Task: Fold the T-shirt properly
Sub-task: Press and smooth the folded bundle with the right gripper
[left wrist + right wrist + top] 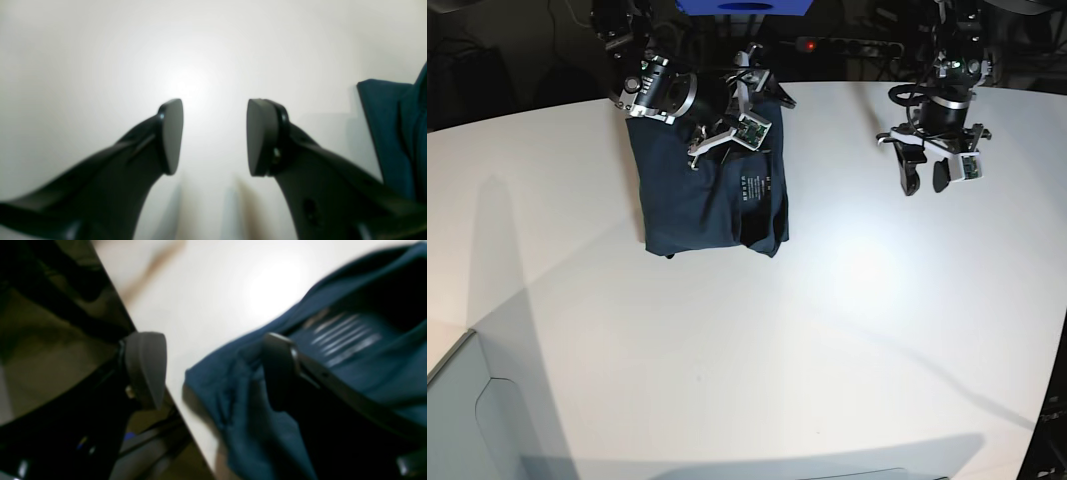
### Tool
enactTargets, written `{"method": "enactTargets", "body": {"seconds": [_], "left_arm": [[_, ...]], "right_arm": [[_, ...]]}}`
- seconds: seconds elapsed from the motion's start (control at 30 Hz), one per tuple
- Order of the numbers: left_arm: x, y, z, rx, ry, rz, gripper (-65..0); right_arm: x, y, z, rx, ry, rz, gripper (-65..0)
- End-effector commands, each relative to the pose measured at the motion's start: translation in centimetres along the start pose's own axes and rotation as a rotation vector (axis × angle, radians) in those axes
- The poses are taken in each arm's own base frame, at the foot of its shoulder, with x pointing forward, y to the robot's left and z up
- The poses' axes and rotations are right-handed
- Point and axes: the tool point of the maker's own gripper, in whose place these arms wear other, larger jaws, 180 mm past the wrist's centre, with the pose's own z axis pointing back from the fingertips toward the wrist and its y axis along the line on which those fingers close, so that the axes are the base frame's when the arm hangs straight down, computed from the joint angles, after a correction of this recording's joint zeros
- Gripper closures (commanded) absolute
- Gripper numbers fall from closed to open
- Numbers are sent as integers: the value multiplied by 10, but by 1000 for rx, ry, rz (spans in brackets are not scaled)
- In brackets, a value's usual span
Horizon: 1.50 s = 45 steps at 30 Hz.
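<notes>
One broad white table (827, 330) fills most of the base view, and everything else is placed from it. Lying on its far part, toward the base view's left, is the T-shirt (692, 195), a dark navy bundle folded into a rough rectangle with its near edge a little uneven. A small pale printed label (751, 187) shows on the cloth toward its right side; in the right wrist view the same label appears as blurred pale stripes (343, 333) inside a fold.

At the far end of the T-shirt, the right tool (745, 112) sits low over the garment's upper right corner. Its jaws stand wide apart; in the right wrist view one finger (146, 368) hangs past the table's edge, while the other (278, 368) lies against or just above the rumpled cloth, and nothing is clamped between them.

Well apart from the T-shirt, toward the table's far right in the base view, the left tool (927, 175) hangs above bare white surface. Its two dark pads (171, 135) are spread open with only table between them, and a corner of the navy fabric (387, 133) shows at the right edge of the left wrist view.
</notes>
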Motion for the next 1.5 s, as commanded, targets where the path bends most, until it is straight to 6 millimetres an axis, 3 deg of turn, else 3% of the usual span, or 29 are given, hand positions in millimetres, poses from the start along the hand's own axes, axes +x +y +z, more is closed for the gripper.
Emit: {"method": "enactTargets", "body": {"seconds": [0.0, 0.1, 0.3, 0.37, 0.5, 0.63, 1.0, 1.2, 1.47], "left_arm": [[11, 0, 2, -3, -39, -5, -298], [11, 0, 2, -3, -39, -5, -298], [11, 1, 2, -2, -40, -5, -298], [11, 1, 2, -2, -40, -5, -298], [10, 1, 2, -1, -38, -5, -298], [9, 1, 1, 0, -35, -4, -298], [9, 2, 1, 0, -36, -4, -298], [10, 6, 2, 12, -38, -5, -298], [11, 8, 2, 17, -40, -5, -298]], "right_arm": [[14, -1, 0, 9, -51, 12, -419], [4, -6, -7, 15, -25, -5, -419], [4, -16, -11, 8, -18, 5, -413], [4, -17, -11, 10, -16, 9, -371], [4, -16, -11, 11, -16, 10, -218], [4, -17, -11, 9, -17, 8, -145], [8, -20, -12, 8, -22, 21, -145], [-5, -22, -20, 24, 11, 0, -145], [-6, -21, -21, 27, 13, -5, -145]]}}
